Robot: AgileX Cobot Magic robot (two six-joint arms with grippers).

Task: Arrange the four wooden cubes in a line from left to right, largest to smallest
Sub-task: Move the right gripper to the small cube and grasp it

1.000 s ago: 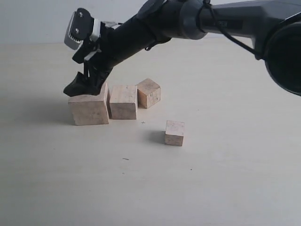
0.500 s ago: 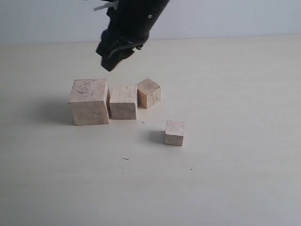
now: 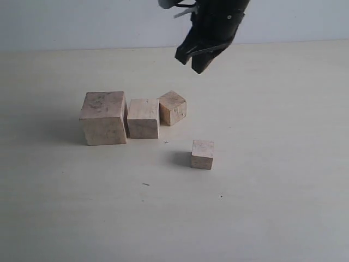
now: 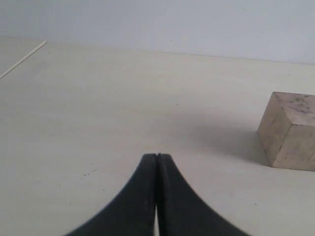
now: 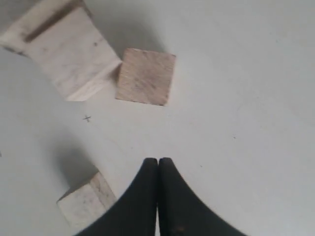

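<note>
Four pale wooden cubes rest on the table. The largest cube [image 3: 103, 117] stands at the left, with the second cube [image 3: 143, 117] right beside it. The third cube [image 3: 173, 107] sits turned at an angle, a little further back. The smallest cube [image 3: 202, 154] lies apart at the front right. My right gripper [image 3: 192, 61] hangs shut and empty in the air, behind and above the cubes. Its wrist view shows the shut tips [image 5: 158, 160] above the third cube [image 5: 145, 76], the second cube [image 5: 74, 51] and the smallest cube [image 5: 87, 204]. My left gripper [image 4: 157, 156] is shut and empty, with the largest cube [image 4: 293, 130] off to its side.
The pale table [image 3: 272, 207] stretches wide round the cubes, and a plain light wall [image 3: 82, 22] stands behind it. A thin white line [image 4: 22, 60] runs along the table's far corner in the left wrist view.
My right gripper has lifted off the largest cube's top and swung up and to the right, closing on the way. The four cubes have not moved.
</note>
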